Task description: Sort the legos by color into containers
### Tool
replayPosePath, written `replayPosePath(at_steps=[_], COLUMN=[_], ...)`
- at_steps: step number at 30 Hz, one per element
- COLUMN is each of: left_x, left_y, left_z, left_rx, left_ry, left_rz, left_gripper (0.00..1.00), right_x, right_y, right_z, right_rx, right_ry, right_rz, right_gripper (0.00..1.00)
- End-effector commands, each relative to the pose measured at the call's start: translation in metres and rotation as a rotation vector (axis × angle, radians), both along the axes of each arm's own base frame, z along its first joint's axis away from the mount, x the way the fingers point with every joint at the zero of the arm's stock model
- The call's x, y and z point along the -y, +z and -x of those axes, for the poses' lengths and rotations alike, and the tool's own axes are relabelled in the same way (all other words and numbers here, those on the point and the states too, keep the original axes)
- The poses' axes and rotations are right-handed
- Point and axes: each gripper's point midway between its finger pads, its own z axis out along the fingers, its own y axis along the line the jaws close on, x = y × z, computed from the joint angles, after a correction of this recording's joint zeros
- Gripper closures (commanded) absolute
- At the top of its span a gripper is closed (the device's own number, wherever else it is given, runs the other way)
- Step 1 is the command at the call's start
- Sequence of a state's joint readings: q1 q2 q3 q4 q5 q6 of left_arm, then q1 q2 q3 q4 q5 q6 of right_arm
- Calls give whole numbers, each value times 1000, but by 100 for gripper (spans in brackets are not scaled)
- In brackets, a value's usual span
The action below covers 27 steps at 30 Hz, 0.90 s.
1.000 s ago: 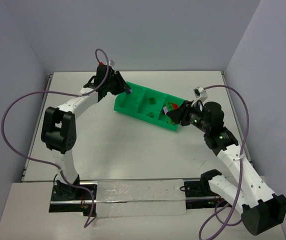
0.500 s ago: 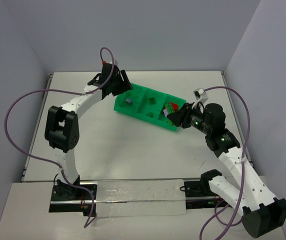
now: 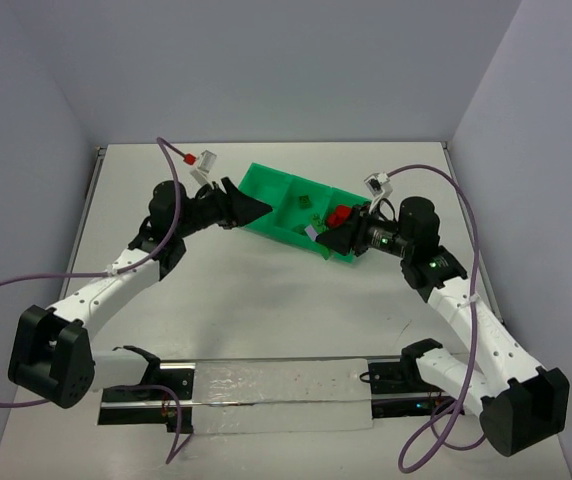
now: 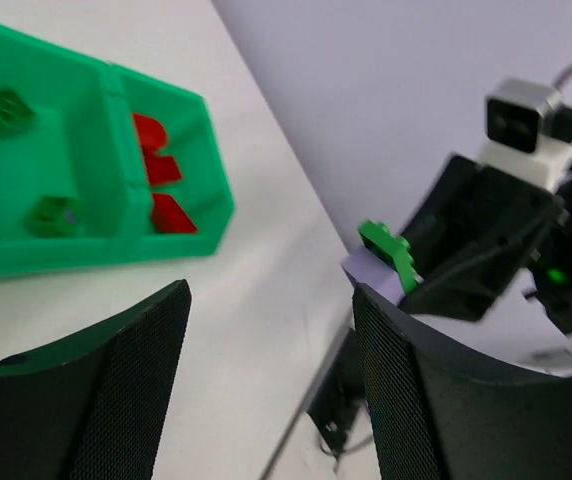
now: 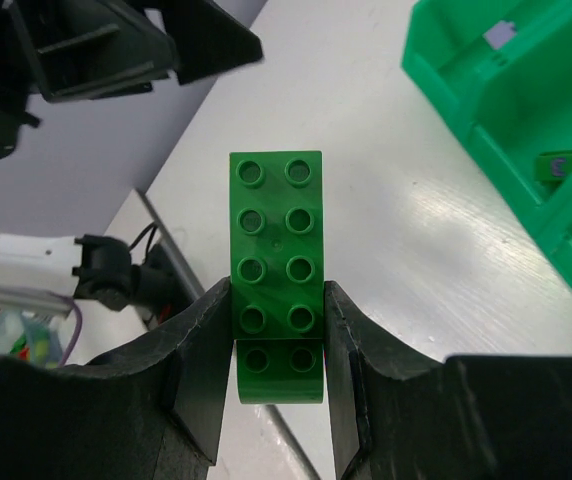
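Note:
My right gripper (image 3: 328,240) is shut on a green lego stack (image 5: 276,270) and holds it above the table, just in front of the green tray (image 3: 284,176). A lavender piece (image 3: 311,232) shows at the stack's end; in the left wrist view the stack (image 4: 386,255) reads as green on lavender. My left gripper (image 3: 256,208) is open and empty, in the air over the tray's left end. Red legos (image 3: 339,213) lie in the right compartment and green legos (image 3: 304,201) in the middle one. A lavender lego (image 5: 503,35) lies in the tray in the right wrist view.
The tray stands at an angle at the back middle of the white table. Grey walls close in the left, back and right sides. Purple cables loop from both arms. A metal rail (image 3: 266,385) runs along the near edge between the arm bases.
My left arm has drawn back from the tray's far left corner and swung toward the near side, leaving a lavender lego in the tray. My right gripper has moved left with its stack.

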<state>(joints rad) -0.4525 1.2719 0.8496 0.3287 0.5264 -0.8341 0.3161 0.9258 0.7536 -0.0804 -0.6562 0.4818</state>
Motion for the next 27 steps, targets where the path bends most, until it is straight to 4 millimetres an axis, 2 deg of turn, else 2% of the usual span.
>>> replayPosePath(at_steps=[1, 9, 14, 20, 27], left_x=[17, 26, 30, 34, 31], left_y=[39, 45, 42, 35, 31], left_z=[36, 43, 30, 17, 12], left_rx=[124, 149, 72, -49, -136], left_ry=[-219, -255, -215, -138, -87], left_rz=[136, 133, 90, 47, 31], left_gripper=[27, 36, 41, 40, 31], right_x=[-12, -19, -18, -11, -5], right_y=[33, 26, 18, 7, -8], right_z=[4, 4, -5, -19, -26], right_rx=[94, 73, 77, 91, 90], right_ry=[100, 144, 79, -32, -99], right_rz=[-57, -32, 54, 174, 280], right_gripper=[87, 86, 87, 87, 88])
